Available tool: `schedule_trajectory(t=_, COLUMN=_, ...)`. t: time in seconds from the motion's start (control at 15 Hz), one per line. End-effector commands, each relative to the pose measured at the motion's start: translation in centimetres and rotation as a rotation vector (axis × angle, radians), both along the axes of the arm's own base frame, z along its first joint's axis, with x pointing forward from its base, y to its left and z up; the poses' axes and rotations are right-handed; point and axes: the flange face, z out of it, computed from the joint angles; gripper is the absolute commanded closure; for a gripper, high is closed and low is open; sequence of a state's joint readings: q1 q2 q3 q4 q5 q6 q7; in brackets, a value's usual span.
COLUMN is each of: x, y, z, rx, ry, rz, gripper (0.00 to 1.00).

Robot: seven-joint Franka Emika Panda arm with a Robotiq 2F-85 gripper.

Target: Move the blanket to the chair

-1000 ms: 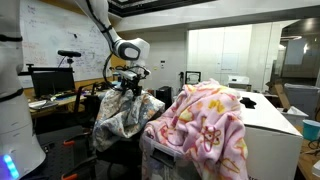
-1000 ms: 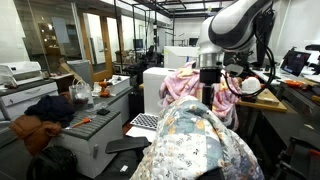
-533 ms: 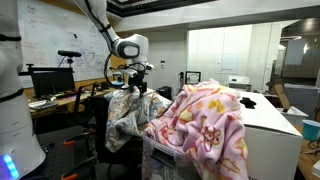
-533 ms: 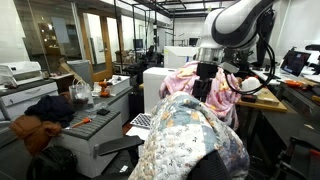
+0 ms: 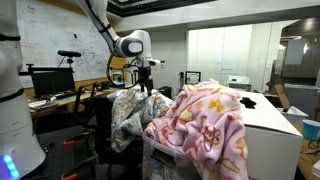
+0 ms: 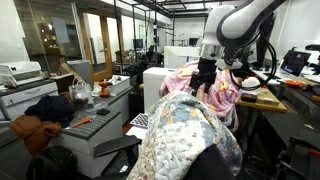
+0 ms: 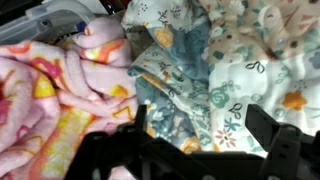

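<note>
The quilted blanket (image 5: 124,113) of grey-blue and cream floral squares hangs over the black chair (image 5: 101,128). It fills the foreground in an exterior view (image 6: 185,128), over the dark backrest (image 6: 205,168). In the wrist view the blanket (image 7: 215,60) lies below the jaws. My gripper (image 5: 144,80) hovers just above the blanket's top, also seen in an exterior view (image 6: 207,82). In the wrist view its fingers (image 7: 200,125) are spread wide and hold nothing.
A pink fleece blanket with yellow flowers (image 5: 203,125) lies over a clear plastic bin next to the chair, and shows in the wrist view (image 7: 50,95). A desk with monitors (image 5: 50,85) stands behind. A bench (image 6: 70,125) holds dark clothes.
My gripper has risen and moved toward the pink blanket. The quilted blanket has dropped from it and settled lower and narrower over the chair.
</note>
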State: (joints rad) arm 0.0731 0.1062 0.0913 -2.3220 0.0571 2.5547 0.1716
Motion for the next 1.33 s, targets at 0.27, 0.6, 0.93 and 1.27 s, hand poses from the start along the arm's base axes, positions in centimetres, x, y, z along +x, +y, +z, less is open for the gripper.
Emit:
schedule_trajectory(t=0.27, x=0.3, y=-5.4, z=4.8, rx=-0.106, ry=-0.081, rz=-0.311, gripper=0.00)
schedule_trajectory(t=0.6, x=-0.6, y=-7.8, z=7.1, rx=-0.173, ry=-0.013, rz=-0.436, gripper=0.00)
schedule_trajectory(t=0.93, x=-1.9, y=-8.7, z=9.6, rx=-0.220, ry=0.095, rz=-0.460, gripper=0.00)
schedule_trajectory(t=1.27, x=-3.5, y=-8.6, z=13.2, rx=-0.198, ry=0.186, rz=-0.292, gripper=0.00)
